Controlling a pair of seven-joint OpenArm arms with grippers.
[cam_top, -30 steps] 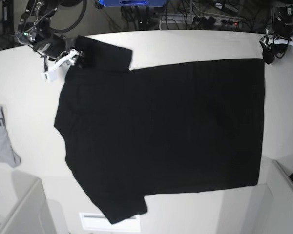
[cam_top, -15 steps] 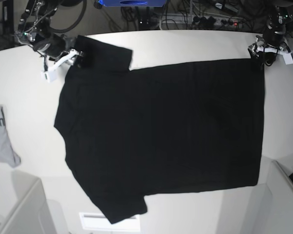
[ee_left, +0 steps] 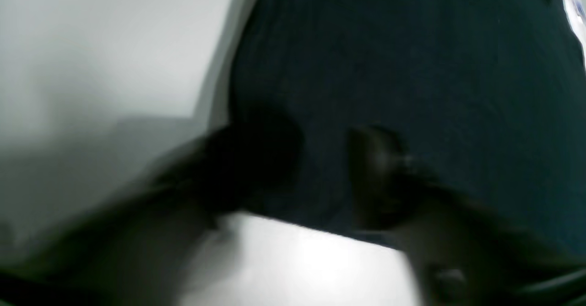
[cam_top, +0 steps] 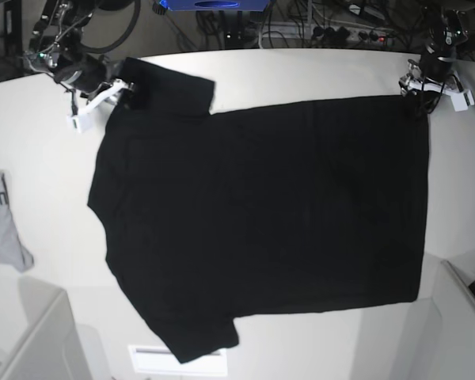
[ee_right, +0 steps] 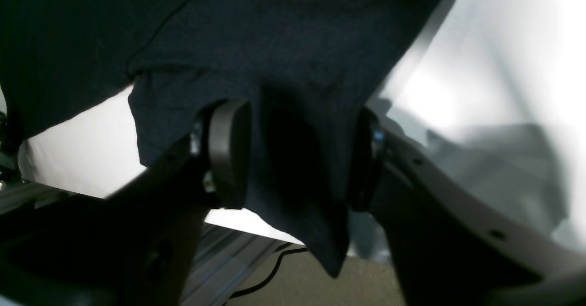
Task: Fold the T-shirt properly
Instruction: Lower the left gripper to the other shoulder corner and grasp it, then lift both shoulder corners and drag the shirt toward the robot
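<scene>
Now left hand [cam_top: 419,96] inward — onto T-shirt [cam_top: 261,222] corner.

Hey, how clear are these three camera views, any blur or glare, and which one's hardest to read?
Left wrist view: hardest, heavily smeared, the left gripper only dark blobs over the T-shirt. Right wrist view: sharper on the cloth between the right gripper fingers, table washed out bright. Base view: sharp, evenly lit, but the edges bow like a wide lens and the black shirt shows almost no detail.
</scene>
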